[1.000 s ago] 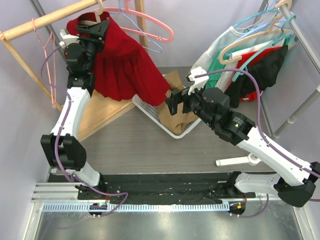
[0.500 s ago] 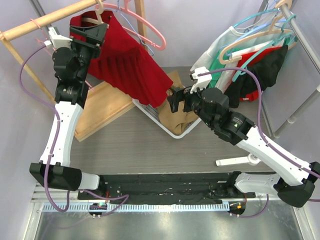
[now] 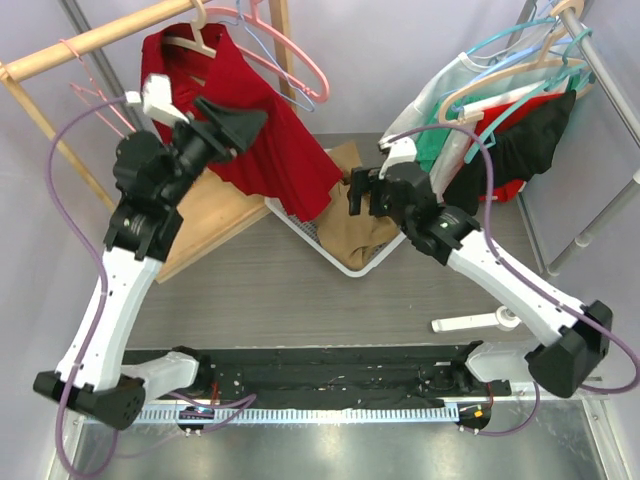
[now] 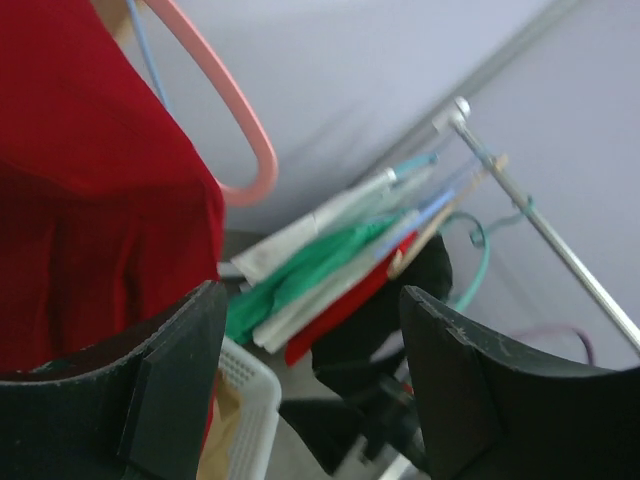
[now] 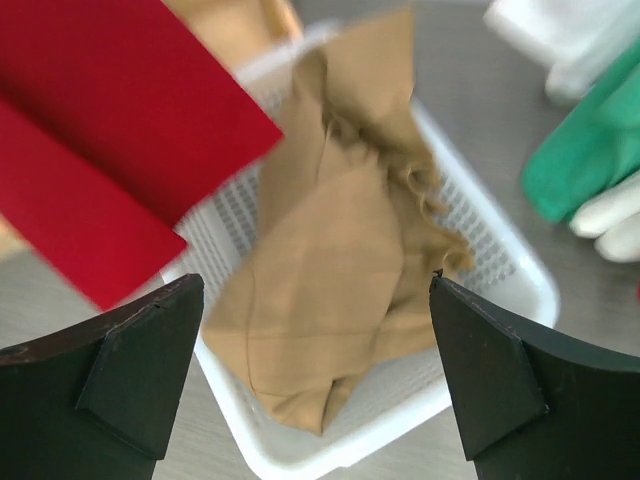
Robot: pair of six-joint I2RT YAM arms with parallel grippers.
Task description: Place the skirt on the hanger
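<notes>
Skirt: a red skirt (image 3: 265,140) is seen draped on a pale hanger (image 3: 190,42), which is hooked over a wooden rail (image 3: 90,40) above the far left corner of the worktop (image 3: 300,300).
Skirt hem: it is hung low, over the rim of a white basket (image 3: 300,228).
Left gripper (image 3: 240,128): it is held open just beside the skirt (nothing is caught between its fingers).
Right gripper (image 3: 358,195): it is spread wide and empty above the basket.
Basket contents: a crumpled tan garment (image 3: 360,235) is laid inside.
Pink hanger (image 3: 305,62): it is hooked on the same rail, bare.
Far right corner: green, white, red and black clothes (image 3: 500,130) are hung on a metal rack.
</notes>
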